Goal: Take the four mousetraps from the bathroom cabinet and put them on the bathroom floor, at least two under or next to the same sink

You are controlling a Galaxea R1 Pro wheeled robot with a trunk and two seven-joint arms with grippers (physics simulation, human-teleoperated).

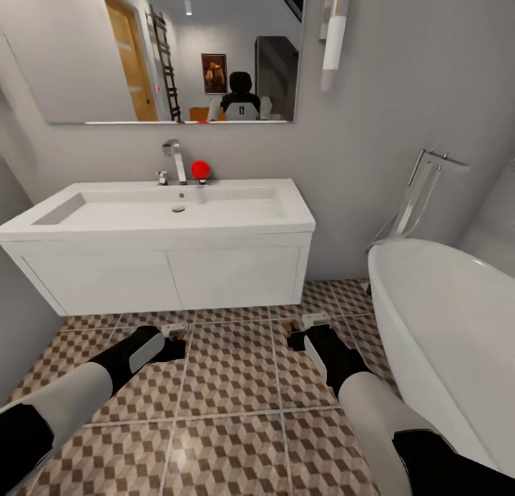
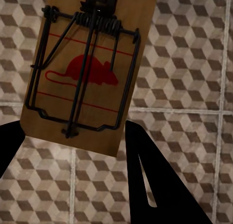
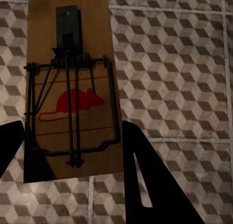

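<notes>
The left gripper (image 1: 174,343) pinches a flat tan wooden mousetrap with a black wire spring and a red mouse print (image 2: 87,71) between its black fingers (image 2: 160,185), holding it well above the bathroom floor of brown, beige and white cube-patterned tiles (image 1: 229,381). The right gripper (image 1: 299,333) likewise clamps a second tan wooden mousetrap with the same black spring and red mouse print (image 3: 73,88) between its dark fingers (image 3: 150,185), also high over the tiles. In the head view both traps (image 1: 175,329) (image 1: 312,320) sit at the gripper tips, well apart from each other, near the front of the plain white boxy vanity carrying the wide white rectangular sink (image 1: 164,210) with its chrome tap (image 1: 174,159). An oval white bathtub (image 1: 443,317) stands beside the right arm.
</notes>
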